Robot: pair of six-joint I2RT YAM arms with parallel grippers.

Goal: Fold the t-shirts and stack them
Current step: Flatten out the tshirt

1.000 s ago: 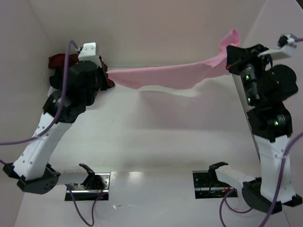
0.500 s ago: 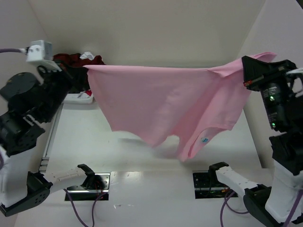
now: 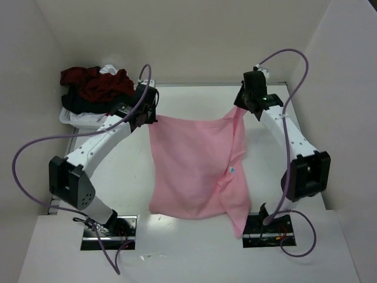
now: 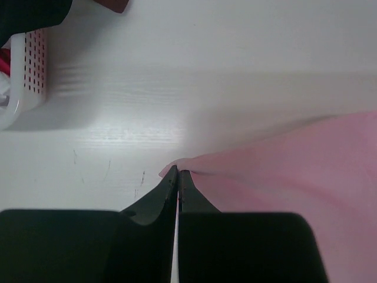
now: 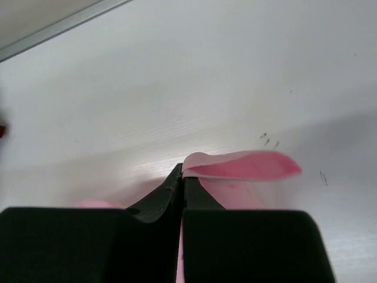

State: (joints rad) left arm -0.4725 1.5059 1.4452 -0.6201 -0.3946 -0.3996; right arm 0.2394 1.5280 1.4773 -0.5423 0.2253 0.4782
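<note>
A light pink t-shirt (image 3: 194, 168) hangs spread over the white table, its near end over the front edge, a small label showing near its right side. My left gripper (image 3: 148, 119) is shut on the shirt's far left corner (image 4: 177, 167). My right gripper (image 3: 240, 109) is shut on the far right corner, where a pink flap (image 5: 241, 165) sticks out past the fingertips. Dark red, black and white t-shirts (image 3: 94, 84) lie heaped at the far left.
A small white plastic basket (image 3: 73, 118) sits under the heap at the far left, and its wall shows in the left wrist view (image 4: 26, 71). White walls close in the table at the back and on both sides. Two metal plates sit at the near edge.
Both arms have come down and forward from holding the pink shirt stretched in the air. The shirt now hangs lower over the table, still gripped at both far corners.
</note>
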